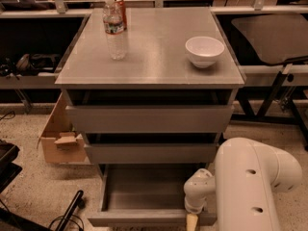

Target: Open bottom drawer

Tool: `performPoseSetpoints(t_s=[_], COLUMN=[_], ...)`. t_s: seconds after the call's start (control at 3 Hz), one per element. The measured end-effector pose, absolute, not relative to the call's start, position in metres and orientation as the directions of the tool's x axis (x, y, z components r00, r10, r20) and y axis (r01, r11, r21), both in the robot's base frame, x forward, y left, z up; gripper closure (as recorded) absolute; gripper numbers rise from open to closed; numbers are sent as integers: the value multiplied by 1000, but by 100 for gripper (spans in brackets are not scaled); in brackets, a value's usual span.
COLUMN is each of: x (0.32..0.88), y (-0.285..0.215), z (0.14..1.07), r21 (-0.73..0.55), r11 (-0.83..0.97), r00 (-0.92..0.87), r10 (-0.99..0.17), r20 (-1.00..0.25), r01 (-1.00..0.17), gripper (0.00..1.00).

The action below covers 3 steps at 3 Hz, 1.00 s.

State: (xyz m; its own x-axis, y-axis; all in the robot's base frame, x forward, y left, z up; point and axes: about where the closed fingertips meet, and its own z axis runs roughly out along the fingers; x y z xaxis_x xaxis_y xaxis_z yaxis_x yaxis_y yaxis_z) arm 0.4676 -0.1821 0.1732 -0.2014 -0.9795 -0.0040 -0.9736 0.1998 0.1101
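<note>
The grey cabinet (154, 66) has three handleless drawers. The bottom drawer (139, 218) stands pulled out toward me, and its grey rectangular tray (144, 186) shows bare inside. Its slim front runs along the bottom edge of the view. My gripper (192, 219) hangs from the white arm (250, 186) at the right end of that drawer front, at its top edge. The top drawer (149, 118) and the middle drawer (151, 153) sit above, each slightly out.
On the cabinet top stand a water bottle (115, 30), a red can (123, 8) behind it and a white bowl (204, 51). A cardboard box (60, 141) lies on the floor to the left. Black table legs (274, 95) stand to the right.
</note>
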Motion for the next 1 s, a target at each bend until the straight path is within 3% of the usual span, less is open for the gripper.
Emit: performPoseSetpoints(t_s=[0.33, 0.67, 1.0], x=[468, 443, 402], y=[-182, -185, -194], z=[173, 163, 152], r21=[110, 129, 159], r11=[200, 197, 204], r00=[-201, -197, -203], r10=[-979, -980, -979], r20=[-4, 7, 20], r01=[-974, -972, -966], gripper=[0, 15, 39])
